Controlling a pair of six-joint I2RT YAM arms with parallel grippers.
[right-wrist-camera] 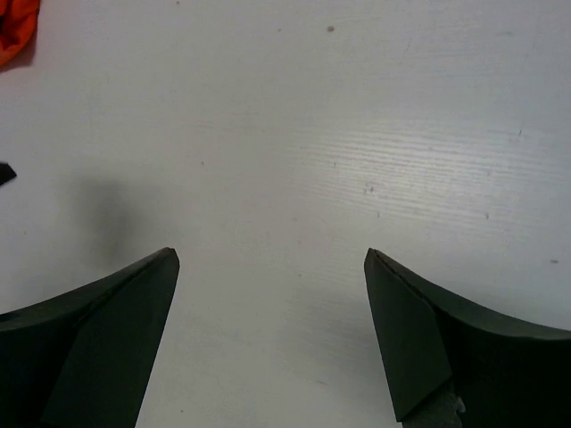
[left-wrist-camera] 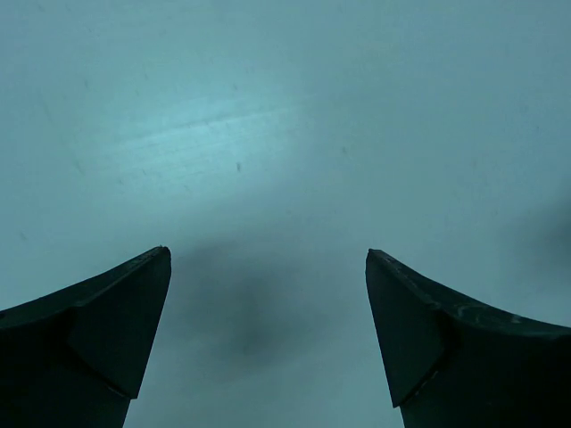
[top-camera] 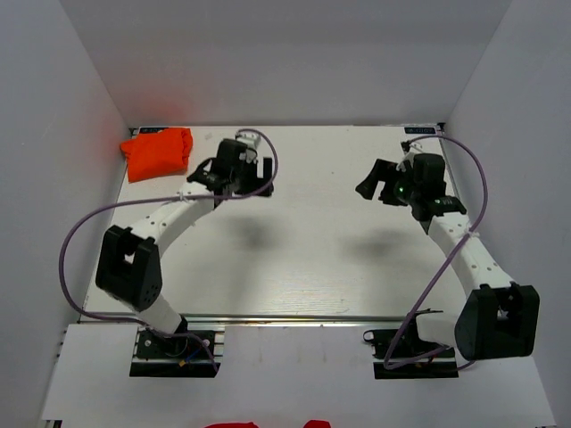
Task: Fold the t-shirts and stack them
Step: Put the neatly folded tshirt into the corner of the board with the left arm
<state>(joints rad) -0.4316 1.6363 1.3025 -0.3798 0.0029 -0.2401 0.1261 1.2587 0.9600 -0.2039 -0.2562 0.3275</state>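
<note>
A folded bright orange-red t-shirt pile (top-camera: 158, 152) lies at the table's far left corner. A corner of it shows at the top left of the right wrist view (right-wrist-camera: 14, 30). My left gripper (top-camera: 234, 181) hovers just right of the pile, apart from it, open and empty. In the left wrist view (left-wrist-camera: 268, 254) it has only bare table between its jaws. My right gripper (top-camera: 373, 181) hovers over the far right of the table, open and empty. In the right wrist view (right-wrist-camera: 272, 254) it is over bare white tabletop.
The white table (top-camera: 312, 259) is enclosed by grey walls at the back and both sides. Bits of orange-red cloth (top-camera: 234, 425) show at the bottom edge, below the arm bases. Purple cables loop beside each arm.
</note>
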